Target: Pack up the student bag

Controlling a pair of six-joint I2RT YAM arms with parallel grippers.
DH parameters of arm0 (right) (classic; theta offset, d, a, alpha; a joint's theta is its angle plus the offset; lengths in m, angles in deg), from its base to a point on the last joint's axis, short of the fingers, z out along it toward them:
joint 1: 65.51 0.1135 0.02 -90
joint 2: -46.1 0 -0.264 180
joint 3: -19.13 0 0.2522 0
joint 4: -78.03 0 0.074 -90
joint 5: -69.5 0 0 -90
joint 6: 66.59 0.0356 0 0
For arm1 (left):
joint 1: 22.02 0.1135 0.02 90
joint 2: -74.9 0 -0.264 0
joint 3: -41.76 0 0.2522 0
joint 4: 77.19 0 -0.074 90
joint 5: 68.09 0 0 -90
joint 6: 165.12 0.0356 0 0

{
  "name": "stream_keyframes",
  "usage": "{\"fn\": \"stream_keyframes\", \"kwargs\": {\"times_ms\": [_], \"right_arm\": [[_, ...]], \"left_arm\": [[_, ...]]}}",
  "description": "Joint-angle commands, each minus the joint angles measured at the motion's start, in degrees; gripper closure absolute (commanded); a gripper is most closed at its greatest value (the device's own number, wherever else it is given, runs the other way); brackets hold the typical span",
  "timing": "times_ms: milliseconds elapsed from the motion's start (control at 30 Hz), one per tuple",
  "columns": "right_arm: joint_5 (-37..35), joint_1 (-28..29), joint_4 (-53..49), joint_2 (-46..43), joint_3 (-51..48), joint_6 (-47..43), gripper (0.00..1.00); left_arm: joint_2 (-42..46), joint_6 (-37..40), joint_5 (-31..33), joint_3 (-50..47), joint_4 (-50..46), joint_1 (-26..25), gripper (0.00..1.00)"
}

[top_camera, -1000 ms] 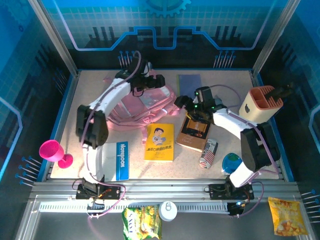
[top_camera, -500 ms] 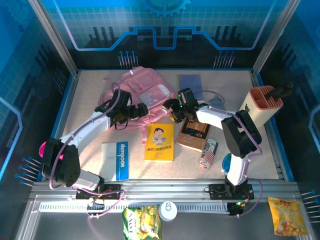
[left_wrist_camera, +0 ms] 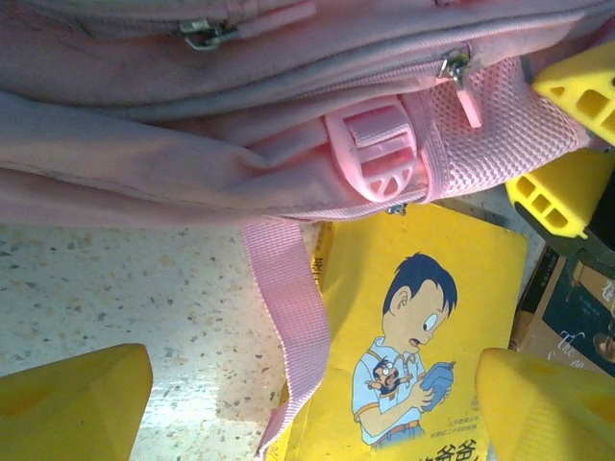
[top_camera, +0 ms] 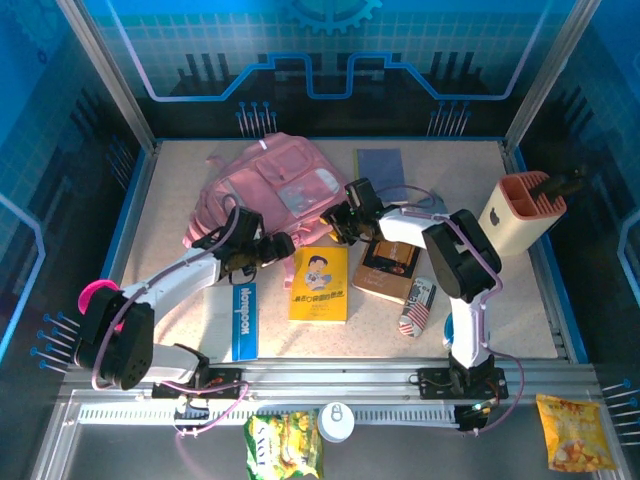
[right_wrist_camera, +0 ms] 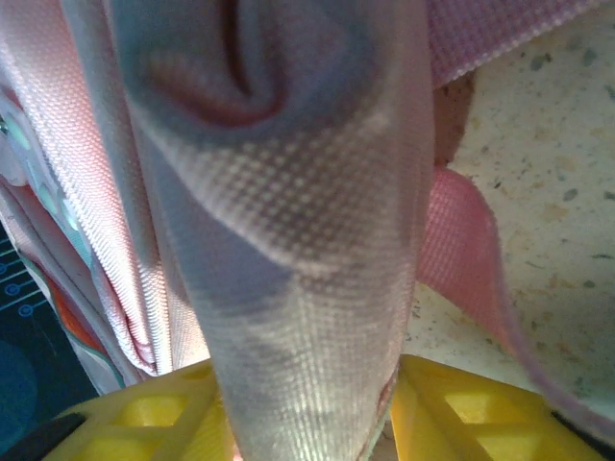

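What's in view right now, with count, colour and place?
student bag: 1, pink, far centre-left
notebook: 1, grey-blue, right of bag
comic book: 1, yellow, centre, at bag's near edge
dark book: 1, brown-black, right of comic book
booklet: 1, blue-white, near left
pen holder: 1, beige-orange, right edge
flag-print item: 1, red-white-blue, by dark book
goblet: 1, magenta, left edge
snack bag: 1, green, front edge, centre
crisp packet: 1, orange-yellow, front right corner
round lid: 1, white, beside snack bag
left gripper: 1, yellow fingers, open, by bag's near edge
right gripper: 1, yellow fingers, pinching a bag fold
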Motion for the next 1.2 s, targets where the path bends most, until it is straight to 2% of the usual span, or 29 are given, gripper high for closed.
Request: {"fn": "stream_keyframes", "kwargs": {"times_ms": [0,133,233,467,833,967,1167], "right_arm": [[0.6,-1.0,0.8,1.5,2.2,-1.0,0.67],[0.2,-1.8,1.5,0.1,2.6,-3.5,0.86],[0.4,-2.3,2.6,-2.5,1.8,-5.0,0.94],[2.2,-3.1,3.7,-9.0,0.7,-7.8,0.97],[-0.8,-3.6,3.3,-17.7,-6.0,-6.2,0.98],[-1.6,-3.8,3.1,-18.8,-6.7,-5.4,0.97],[-0.6,-3.9,3.5,-18.1,-5.6,-4.8,0.97]], "left_arm": [[-1.2,-0.1,-2.4,-0.2,3.5,-0.4,0.17],[-4.2,1.3,-2.3,0.9,5.0,-0.5,0.24],[-7.2,2.9,-1.3,3.3,4.8,-0.5,0.3],[-12.7,5.3,0.4,6.7,7.1,-0.5,0.43],[-18.7,12.8,6.6,17.4,7.5,-0.5,0.45],[-16.1,13.9,6.1,17.7,5.0,-0.7,0.43],[-6.6,14.4,5.8,9.9,5.0,-3.7,0.36]]}}
